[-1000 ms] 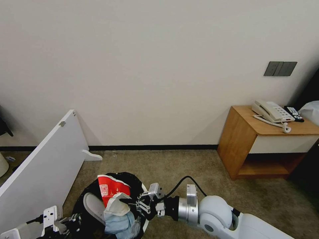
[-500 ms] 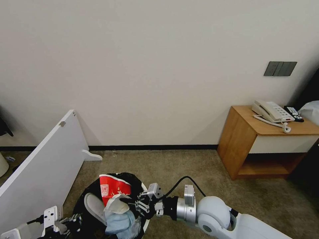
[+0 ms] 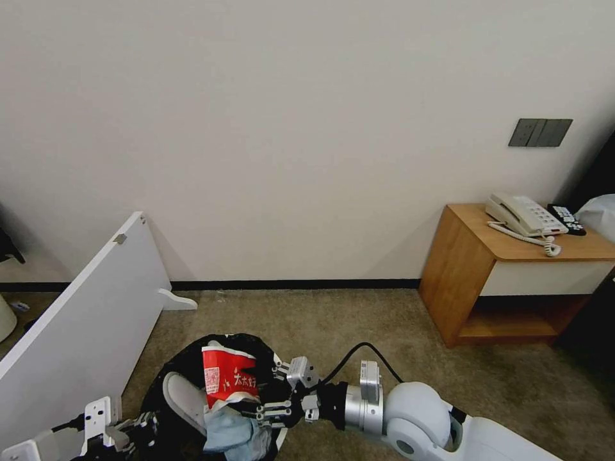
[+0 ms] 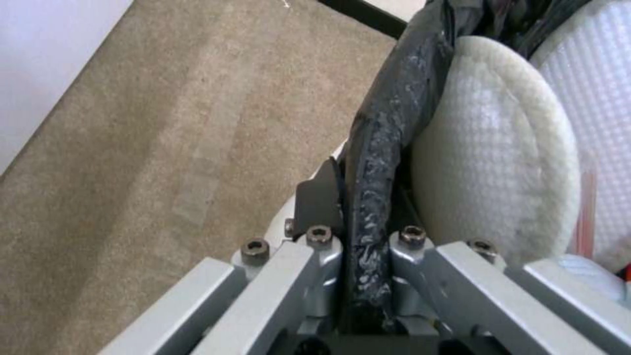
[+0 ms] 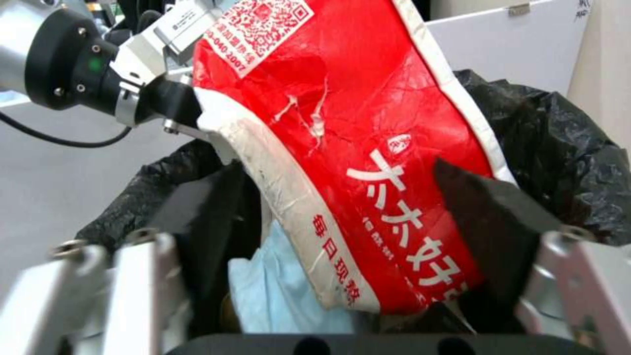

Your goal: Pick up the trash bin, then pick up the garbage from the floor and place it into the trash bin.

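Observation:
The trash bin [image 3: 168, 378], white with a black bag, hangs low in the head view, stuffed with garbage. My left gripper [image 3: 125, 432] is shut on its rim; in the left wrist view the left gripper [image 4: 365, 236] pinches the bag-covered edge beside a white slipper [image 4: 493, 172]. A red-white packet [image 3: 229, 379] stands upright in the bin, above a pale-blue wad [image 3: 232, 432] and next to the slipper [image 3: 181, 400]. My right gripper [image 3: 272, 392] is open at the bin's right side. In the right wrist view the packet [image 5: 368, 162] lies between its spread fingers [image 5: 490, 207].
A white board [image 3: 83, 320] leans at the left. At the right, a wooden nightstand [image 3: 506, 275] carries a telephone [image 3: 525, 216]. Beige carpet [image 3: 346, 320] runs to a black baseboard [image 3: 288, 283] under the wall.
The right gripper's fingers have spread apart. The red-white packet has turned upright and shifted right in the bin. The left gripper and bin have stayed put.

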Tool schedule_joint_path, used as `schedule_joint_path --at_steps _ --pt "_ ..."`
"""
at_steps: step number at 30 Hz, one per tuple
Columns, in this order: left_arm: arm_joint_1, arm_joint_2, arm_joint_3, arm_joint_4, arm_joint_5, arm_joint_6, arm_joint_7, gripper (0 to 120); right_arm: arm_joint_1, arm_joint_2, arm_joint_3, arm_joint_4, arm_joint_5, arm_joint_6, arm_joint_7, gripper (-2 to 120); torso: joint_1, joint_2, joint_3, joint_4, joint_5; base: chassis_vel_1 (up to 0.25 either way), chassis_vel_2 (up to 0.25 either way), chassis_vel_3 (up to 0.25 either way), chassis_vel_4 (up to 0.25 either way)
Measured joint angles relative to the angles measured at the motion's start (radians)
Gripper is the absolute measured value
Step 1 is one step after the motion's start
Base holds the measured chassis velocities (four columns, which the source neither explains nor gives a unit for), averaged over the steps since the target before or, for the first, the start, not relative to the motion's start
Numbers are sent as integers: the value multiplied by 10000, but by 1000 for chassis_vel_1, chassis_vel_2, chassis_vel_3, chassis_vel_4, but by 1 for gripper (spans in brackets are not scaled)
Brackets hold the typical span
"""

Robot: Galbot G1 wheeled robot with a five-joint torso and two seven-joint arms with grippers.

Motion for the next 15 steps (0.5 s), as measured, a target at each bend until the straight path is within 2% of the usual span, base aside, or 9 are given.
schedule_joint_path --at_steps 4,6,15 --pt "-7 -3 -23 0 -10 0 0 2 -57 -88 70 129 -8 11 -15 96 0 0 0 0 0 0 0 0 0" --pt "-9 -4 -37 0 -11 0 0 2 -97 -146 116 195 -17 15 -27 99 0 0 0 0 0 0 0 0 0" --pt "-11 -28 -52 0 -17 0 0 2 -245 -511 377 522 -14 77 -124 100 0 0 0 1 0 0 0 0 0"
